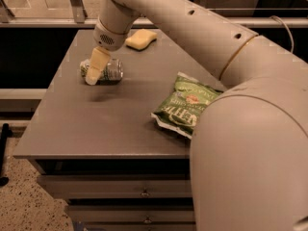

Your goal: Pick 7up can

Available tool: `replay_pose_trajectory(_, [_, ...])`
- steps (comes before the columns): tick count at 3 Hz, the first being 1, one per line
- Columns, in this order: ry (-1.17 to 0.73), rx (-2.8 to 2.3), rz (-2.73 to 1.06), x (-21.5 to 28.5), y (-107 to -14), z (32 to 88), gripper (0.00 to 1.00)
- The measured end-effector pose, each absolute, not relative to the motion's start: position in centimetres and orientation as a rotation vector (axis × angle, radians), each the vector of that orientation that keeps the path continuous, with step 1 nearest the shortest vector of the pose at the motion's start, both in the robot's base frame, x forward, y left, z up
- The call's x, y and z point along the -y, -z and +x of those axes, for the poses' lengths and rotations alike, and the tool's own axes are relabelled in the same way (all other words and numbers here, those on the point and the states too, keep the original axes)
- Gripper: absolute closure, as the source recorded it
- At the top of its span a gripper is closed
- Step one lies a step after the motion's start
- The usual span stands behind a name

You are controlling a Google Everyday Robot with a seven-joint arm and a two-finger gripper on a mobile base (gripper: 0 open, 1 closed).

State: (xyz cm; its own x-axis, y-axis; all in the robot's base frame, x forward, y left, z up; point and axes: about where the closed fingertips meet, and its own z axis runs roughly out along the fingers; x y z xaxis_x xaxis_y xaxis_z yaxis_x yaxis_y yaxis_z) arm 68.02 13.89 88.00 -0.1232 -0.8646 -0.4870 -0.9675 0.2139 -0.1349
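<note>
Reaching gripper (96, 67) at 7up can (112, 71) on grey table (96, 126).

The pincer (94, 72), low over the far left of the bench (96, 124), covers the can just left of its middle (112, 70). The arm (250, 143) hides the right edge of the chip bag (185, 105) and the bench's right side, and is itself cut off at the right and bottom edges.

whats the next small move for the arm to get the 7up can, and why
Probably ease the gripper slightly lower so it settles around the 7up can before gripping. The can lies on its side on the table, and the gripper sits right at it, covering part of it in the camera view. No secure hold is evident.
</note>
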Motion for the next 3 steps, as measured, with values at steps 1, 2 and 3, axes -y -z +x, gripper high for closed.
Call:
replay_pose_trajectory(1, [-0.244,-2.039,-1.731,-14.9,-86.7,68.3,0.0])
replay_pose_trajectory(2, [-0.206,-2.052,-1.752,-15.1,-85.8,68.6,0.15])
replay_pose_trajectory(3, [-0.18,-2.067,-1.762,-15.1,-85.0,68.6,0.39])
